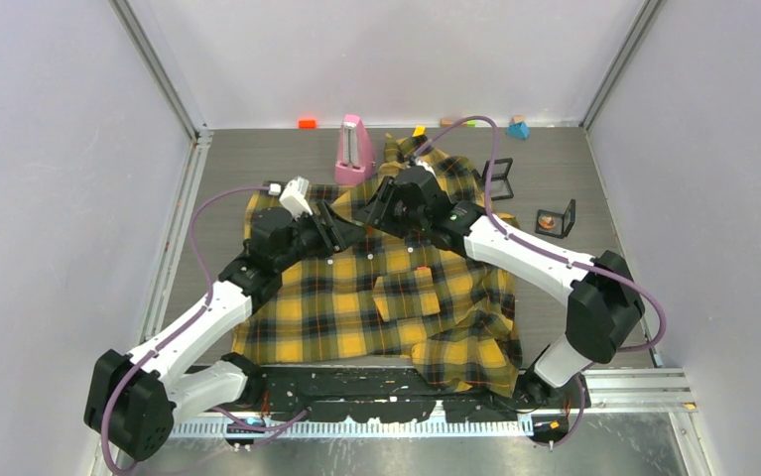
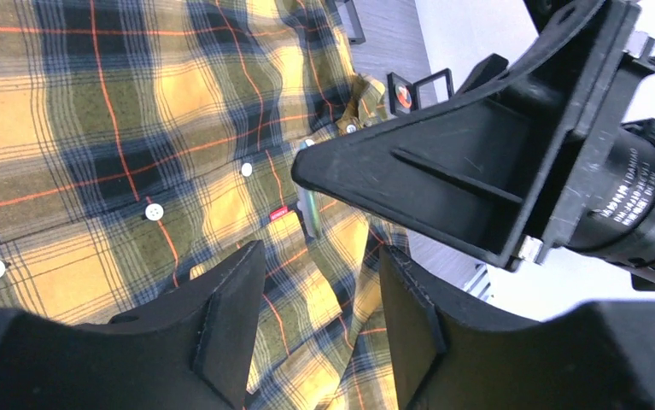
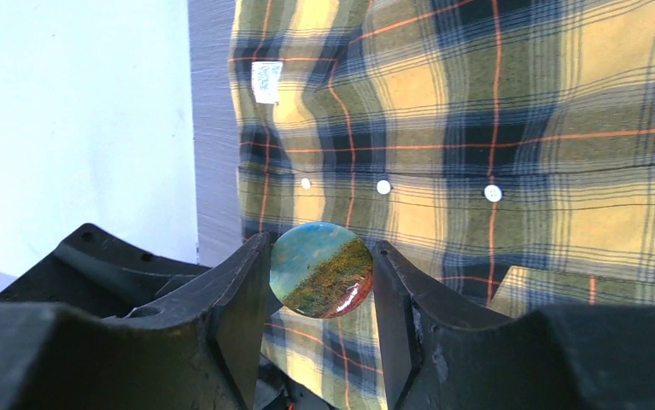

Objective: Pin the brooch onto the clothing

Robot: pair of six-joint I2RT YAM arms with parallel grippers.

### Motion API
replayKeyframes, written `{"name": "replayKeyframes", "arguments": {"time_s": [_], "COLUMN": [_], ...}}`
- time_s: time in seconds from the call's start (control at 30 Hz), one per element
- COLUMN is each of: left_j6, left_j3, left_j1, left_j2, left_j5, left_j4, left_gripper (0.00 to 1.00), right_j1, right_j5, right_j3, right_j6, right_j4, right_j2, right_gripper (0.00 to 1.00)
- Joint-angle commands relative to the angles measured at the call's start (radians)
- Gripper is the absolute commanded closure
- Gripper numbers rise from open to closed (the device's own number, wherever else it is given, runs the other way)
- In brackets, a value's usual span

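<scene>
The shirt point(image 1: 386, 297) lies on the table point(image 1: 594, 169), just behind the arm bases. The brooch point(image 3: 321, 270) sits between the right gripper's point(image 3: 321, 252) fingers, above the shirt. A frame point(image 1: 556, 218) stands right of the shirt.

My top camera sits high behind the arm bases point(image 1: 128, 402), seen at the bottom of its frame, and looks down on the table point(image 1: 257, 159) with the shirt point(image 1: 356, 307) in the centre. The left wrist camera looks past the left fingers point(image 2: 230, 316), well above the shirt, with the right arm point(image 2: 511, 145) filling its upper right. The right wrist camera looks past the right fingers point(image 3: 230, 299) and the brooch point(image 3: 321, 270), equally high, and both wrist views share the row of white buttons point(image 3: 383, 186).
</scene>
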Motion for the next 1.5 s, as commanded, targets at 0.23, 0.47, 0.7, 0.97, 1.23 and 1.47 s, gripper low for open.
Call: {"name": "replayKeyframes", "arguments": {"time_s": [0.23,0.47,0.7,0.97,1.23,1.47], "left_j6": [0.033,0.062,0.122,0.536,0.801,0.852], "left_j3": [0.027,0.054,0.081,0.281,0.454,0.462], "left_j1": [-0.01,-0.011,-0.012,-0.068,-0.292,-0.377], "left_j2": [0.023,0.06,0.087,0.074,0.173,0.185], "left_j5": [-0.054,-0.036,-0.018,-0.157,-0.418,-0.524], "left_j4": [0.035,0.036,0.027,-0.42,-0.707,-0.708], "left_gripper": [0.65,0.83,1.0,1.0,1.0,1.0], "right_j1": [0.033,0.043,0.047,0.02,0.012,0.016], "right_j5": [0.012,0.021,0.035,0.105,0.007,0.003], "right_j3": [0.018,0.014,-0.003,-0.007,-0.044,-0.119], "right_j6": [0.052,0.052,0.048,0.037,0.195,0.32], "right_j4": [0.055,0.049,0.041,-0.099,-0.159,-0.149], "right_j2": [-0.051,-0.055,-0.071,-0.161,-0.25,-0.323], "right_gripper": [0.72,0.72,0.71,0.35,0.37,0.43]}}
